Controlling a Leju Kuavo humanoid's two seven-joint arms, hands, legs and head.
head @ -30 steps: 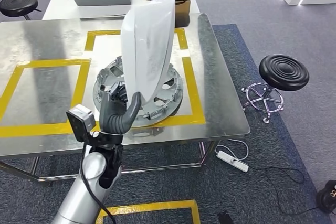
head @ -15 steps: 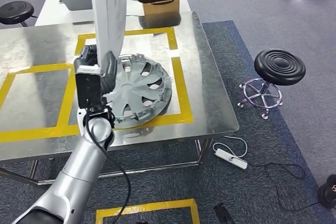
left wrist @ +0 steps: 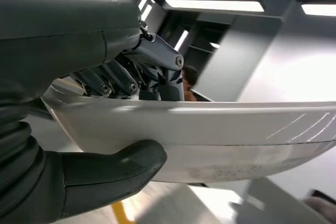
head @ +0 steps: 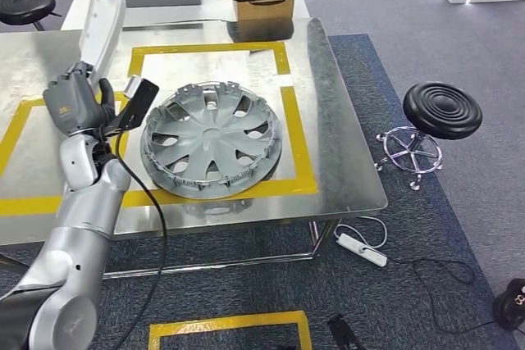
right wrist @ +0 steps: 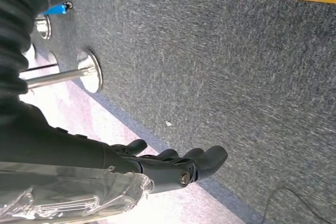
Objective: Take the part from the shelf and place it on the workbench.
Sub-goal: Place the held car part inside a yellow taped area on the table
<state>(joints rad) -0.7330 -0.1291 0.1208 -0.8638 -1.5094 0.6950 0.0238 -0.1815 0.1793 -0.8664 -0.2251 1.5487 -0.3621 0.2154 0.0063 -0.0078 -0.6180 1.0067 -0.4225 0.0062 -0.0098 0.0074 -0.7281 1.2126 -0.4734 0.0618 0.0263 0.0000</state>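
Fingers and thumb of the left hand [head: 77,102] clamp the lower edge of the white part [head: 102,24], which stands nearly upright above the left yellow-taped square of the workbench [head: 334,120]; the left wrist view shows the thumb under the panel and the darker fingers over it, a grip that suits carrying a thin shell edge-on. To its right a grey wheel cover [head: 212,138] lies flat inside the right taped square, so the free square under the hand looks like the intended drop spot. The right hand [right wrist: 174,166] hangs toward the carpet, fingers straight and together, holding nothing.
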